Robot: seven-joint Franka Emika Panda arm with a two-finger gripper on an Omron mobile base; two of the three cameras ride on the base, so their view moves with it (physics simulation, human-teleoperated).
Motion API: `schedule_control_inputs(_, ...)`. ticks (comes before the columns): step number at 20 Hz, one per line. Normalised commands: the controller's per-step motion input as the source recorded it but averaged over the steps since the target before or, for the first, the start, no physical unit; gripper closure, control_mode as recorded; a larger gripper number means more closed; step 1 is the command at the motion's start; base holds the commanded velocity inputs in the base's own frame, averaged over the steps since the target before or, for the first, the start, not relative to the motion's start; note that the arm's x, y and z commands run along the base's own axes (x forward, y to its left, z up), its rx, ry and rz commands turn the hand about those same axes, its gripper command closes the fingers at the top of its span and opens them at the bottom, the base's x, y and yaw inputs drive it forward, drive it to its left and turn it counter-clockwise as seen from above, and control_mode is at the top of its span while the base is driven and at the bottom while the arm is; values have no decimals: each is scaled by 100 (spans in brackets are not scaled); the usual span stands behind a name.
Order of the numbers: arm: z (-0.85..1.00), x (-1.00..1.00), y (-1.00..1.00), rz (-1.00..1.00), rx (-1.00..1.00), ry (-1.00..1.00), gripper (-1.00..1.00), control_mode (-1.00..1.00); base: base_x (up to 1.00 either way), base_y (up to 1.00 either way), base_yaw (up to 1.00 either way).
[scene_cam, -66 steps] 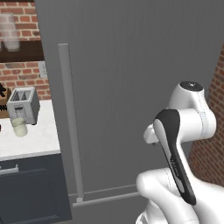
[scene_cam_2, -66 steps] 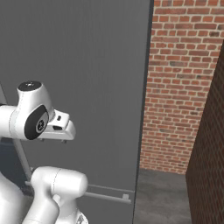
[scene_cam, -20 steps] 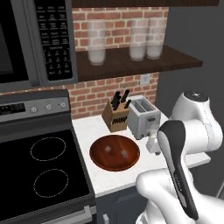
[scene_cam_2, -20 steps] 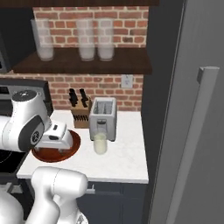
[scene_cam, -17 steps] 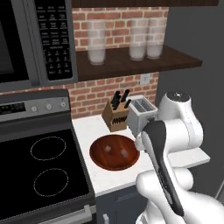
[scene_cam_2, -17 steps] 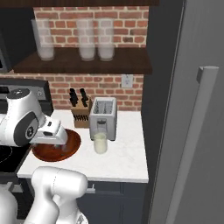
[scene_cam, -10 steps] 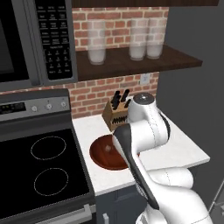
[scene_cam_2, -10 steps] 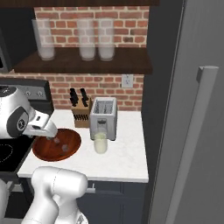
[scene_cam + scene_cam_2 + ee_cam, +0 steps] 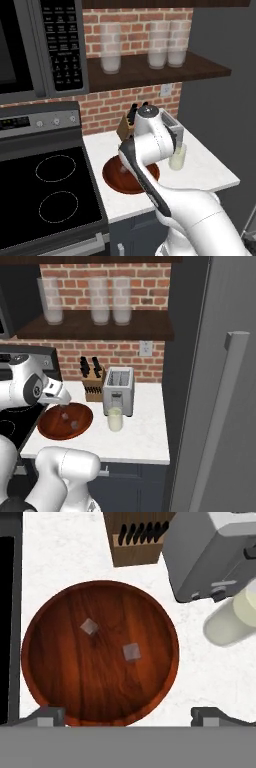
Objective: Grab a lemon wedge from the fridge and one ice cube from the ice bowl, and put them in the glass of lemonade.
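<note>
1. The step in hand looks like picking one ice cube out of the ice bowl (image 9: 45, 662): the hand camera looks straight down into the bowl, which sits on the white counter (image 9: 140, 431) between the stove (image 9: 45, 195) and the toaster (image 9: 120, 388)

2. The gripper (image 9: 127, 714) is spread wide with nothing between its fingers; both dark tips show at the bottom of the hand view, standing well apart, one by the bowl's near rim and the other off to the side above bare counter

3. Two cubes lie in the bowl, apart from each other. The ice cube (image 9: 132, 652) nearer the middle of the hand view seems the better target; the other cube (image 9: 89, 627) lies further toward the stove side

4. To do it well, centre the open fingers over the chosen cube before descending, so that one finger comes down on each side of it and neither lands on top

5. Keep the fingers clear of the bowl's raised rim; a knock there could slide the bowl or scatter the cubes

6. The cube is small and probably slippery, so close gently and lift straight up

7. The glass of lemonade (image 9: 115, 419) stands just in front of the toaster, near the bowl, so the carry is short; keep the hand clear of the toaster and the knife block (image 9: 91, 383)
</note>
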Motion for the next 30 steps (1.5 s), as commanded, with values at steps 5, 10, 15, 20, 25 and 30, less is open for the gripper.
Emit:
schedule_control_inputs(5, -57, 8, -10, 13, 0, 0, -100, -100, 0, 0, 0)
schedule_control_inputs(10, -70, 0, 0, 16, -3, 4, -100, -100, 0, 0, 0)
schedule_control_inputs(15, -44, 0, 0, 4, -8, 3, -100, -100, 0, 0, 0)
schedule_control_inputs(20, -12, 0, -8, 0, -13, 2, -100, -100, 0, 0, 0)
schedule_control_inputs(25, 0, 7, -1, 0, -2, 4, -100, -100, 0, 0, 0)
schedule_control_inputs(30, -1, 25, 0, 0, 0, 4, -100, -100, 0, 0, 0)
